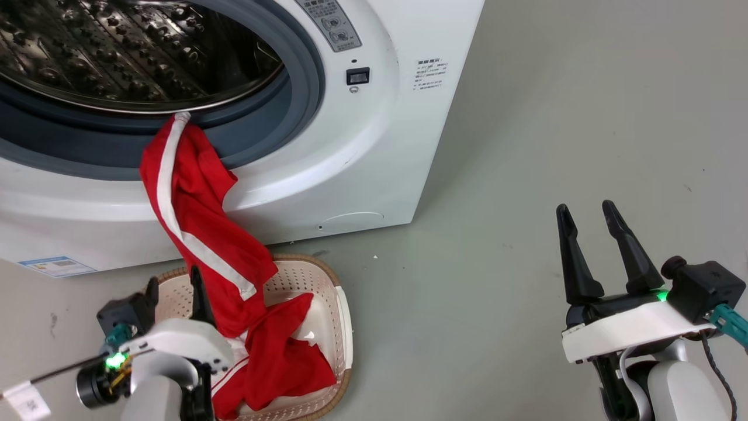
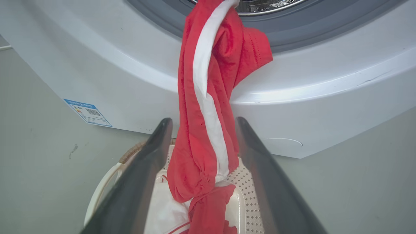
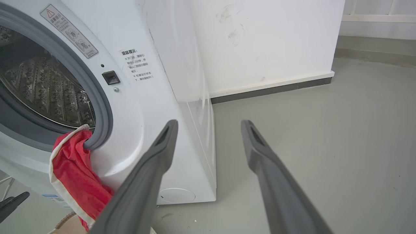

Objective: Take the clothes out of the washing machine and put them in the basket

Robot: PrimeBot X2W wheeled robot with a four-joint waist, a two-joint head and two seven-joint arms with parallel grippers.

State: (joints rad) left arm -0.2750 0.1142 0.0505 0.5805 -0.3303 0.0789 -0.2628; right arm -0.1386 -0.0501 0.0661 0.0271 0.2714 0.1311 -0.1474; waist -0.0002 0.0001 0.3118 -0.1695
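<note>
One red garment hangs from the lower lip of the washing machine porthole down the front panel, its lower end in the basket at the machine's foot, atop more red-and-white clothes. Your left gripper sits over the basket's far left corner, fingers spread wide, the garment hanging between them, unclamped. Your right gripper holds nothing, fingers well apart, over the floor beyond the machine's front right corner.

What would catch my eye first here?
A bright red garment with a white stripe spills out of the washing machine down into the basket on the floor. The left gripper has its dark fingers open on either side of it; the right gripper hangs open off to the right.
</note>
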